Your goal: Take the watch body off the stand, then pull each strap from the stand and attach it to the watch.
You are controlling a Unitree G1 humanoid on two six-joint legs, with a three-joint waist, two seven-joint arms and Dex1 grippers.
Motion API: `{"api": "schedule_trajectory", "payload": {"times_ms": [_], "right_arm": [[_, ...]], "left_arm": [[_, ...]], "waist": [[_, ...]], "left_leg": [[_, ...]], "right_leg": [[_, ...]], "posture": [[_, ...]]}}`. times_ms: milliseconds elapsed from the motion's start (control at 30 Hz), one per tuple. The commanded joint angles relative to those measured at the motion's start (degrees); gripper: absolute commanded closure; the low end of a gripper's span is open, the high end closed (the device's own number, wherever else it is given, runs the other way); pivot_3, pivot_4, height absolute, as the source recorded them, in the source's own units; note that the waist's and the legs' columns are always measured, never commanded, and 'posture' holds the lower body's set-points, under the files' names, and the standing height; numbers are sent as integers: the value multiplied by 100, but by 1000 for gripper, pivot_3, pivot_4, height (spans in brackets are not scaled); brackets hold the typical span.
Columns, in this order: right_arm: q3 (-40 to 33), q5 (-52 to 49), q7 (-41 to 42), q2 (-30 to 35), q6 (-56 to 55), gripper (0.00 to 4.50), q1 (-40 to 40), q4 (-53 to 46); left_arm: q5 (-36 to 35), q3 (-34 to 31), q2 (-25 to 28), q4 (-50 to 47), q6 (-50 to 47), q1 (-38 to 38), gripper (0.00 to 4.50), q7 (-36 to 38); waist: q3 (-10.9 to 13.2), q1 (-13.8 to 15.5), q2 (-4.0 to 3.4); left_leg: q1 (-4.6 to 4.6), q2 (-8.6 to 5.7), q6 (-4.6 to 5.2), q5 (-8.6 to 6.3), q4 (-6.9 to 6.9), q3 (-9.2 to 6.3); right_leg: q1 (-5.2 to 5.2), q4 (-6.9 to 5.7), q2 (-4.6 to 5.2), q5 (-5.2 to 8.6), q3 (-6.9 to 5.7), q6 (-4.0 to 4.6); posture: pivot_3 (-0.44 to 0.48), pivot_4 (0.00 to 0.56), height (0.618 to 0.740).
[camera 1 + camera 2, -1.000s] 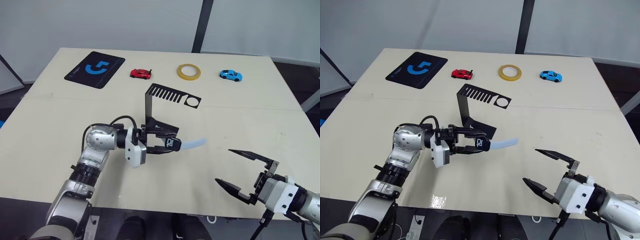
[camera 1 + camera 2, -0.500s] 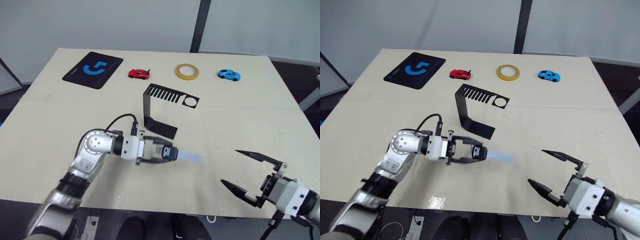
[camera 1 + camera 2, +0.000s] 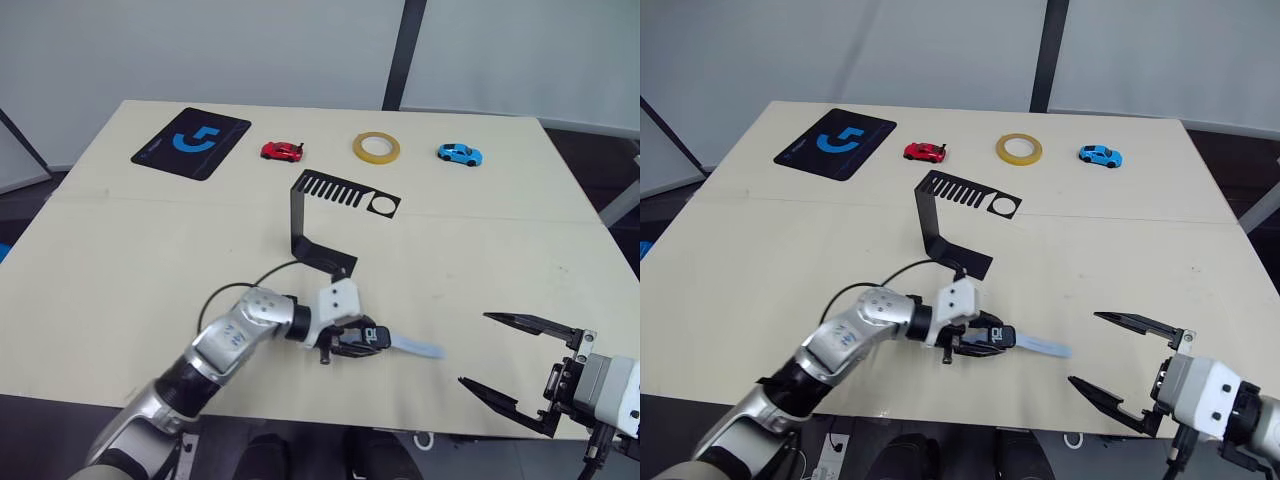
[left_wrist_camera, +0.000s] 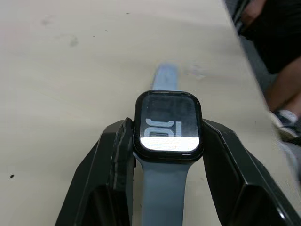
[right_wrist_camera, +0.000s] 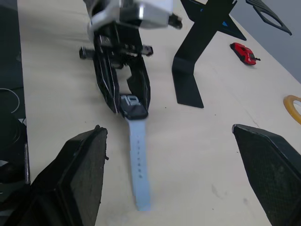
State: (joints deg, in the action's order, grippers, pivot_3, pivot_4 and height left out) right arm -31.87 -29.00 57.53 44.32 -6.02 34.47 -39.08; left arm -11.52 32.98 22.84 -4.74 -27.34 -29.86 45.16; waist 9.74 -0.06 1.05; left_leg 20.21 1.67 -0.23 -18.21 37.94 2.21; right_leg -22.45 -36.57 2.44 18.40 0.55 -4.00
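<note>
My left gripper (image 3: 358,338) is shut on the black watch body (image 4: 168,123), whose face with white marks points up. It sits low over the table near the front edge. One pale grey-blue strap (image 3: 415,347) runs from the watch body toward my right side and lies on the table. A second strap (image 4: 162,197) runs back between the fingers. The black stand (image 3: 300,215) stands behind the watch at mid-table, with nothing on its slotted top plate. My right gripper (image 3: 475,350) is open at the near right, level with the table's front edge, a short way from the strap's tip.
Along the far side lie a black mat with a blue logo (image 3: 190,140), a red toy car (image 3: 282,150), a yellow tape roll (image 3: 376,147) and a blue toy car (image 3: 460,153). A person's leg (image 4: 282,84) shows beyond the table's edge.
My left gripper has carried the watch from beside the stand's foot toward the front of the table and lower. The right gripper has drifted slightly right and nearer, still open.
</note>
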Motion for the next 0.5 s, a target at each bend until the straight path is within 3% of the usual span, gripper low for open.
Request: {"api": "schedule_trajectory", "payload": {"times_ms": [33, 200, 400, 433, 500], "right_arm": [[-186, -60, 57, -13, 33, 59, 6, -175], [-266, -55, 140, 15, 126, 59, 25, -131], [-341, -59, 332, 40, 179, 59, 0, 123], [-342, -54, 363, 45, 182, 0, -20, 175], [-357, -54, 411, 55, 190, 0, -84, 281]], "left_arm": [[531, 83, -264, 347, 430, -59, 2825, -261], [1018, 29, -267, 602, 968, 32, 2825, -307], [768, -310, -241, 350, 951, 217, 2825, 37], [724, -341, -231, 287, 902, 232, 1822, 110], [727, -451, -259, 207, 1008, 258, 1029, 103]], "waist": [[1, 0, 1], [0, 4, 0], [0, 1, 0], [0, 3, 0], [0, 3, 0]], "left_leg": [[4, 1, 0, 0, 0, 0], [3, 2, 0, -1, -1, 0], [0, 6, -1, -2, -5, 0], [1, 5, -1, -2, -5, 0], [1, 5, 1, -3, -5, 1]], "right_leg": [[-3, 2, 0, 0, 0, 0], [-1, 3, 6, 0, -1, 0], [0, 3, 8, 0, -2, 1], [0, 3, 10, 0, -3, 1], [0, 4, 11, 0, -3, 1]], "posture": [[0, 150, 740], [0, 150, 740], [0, 150, 740], [0, 150, 740], [0, 150, 740]]}}
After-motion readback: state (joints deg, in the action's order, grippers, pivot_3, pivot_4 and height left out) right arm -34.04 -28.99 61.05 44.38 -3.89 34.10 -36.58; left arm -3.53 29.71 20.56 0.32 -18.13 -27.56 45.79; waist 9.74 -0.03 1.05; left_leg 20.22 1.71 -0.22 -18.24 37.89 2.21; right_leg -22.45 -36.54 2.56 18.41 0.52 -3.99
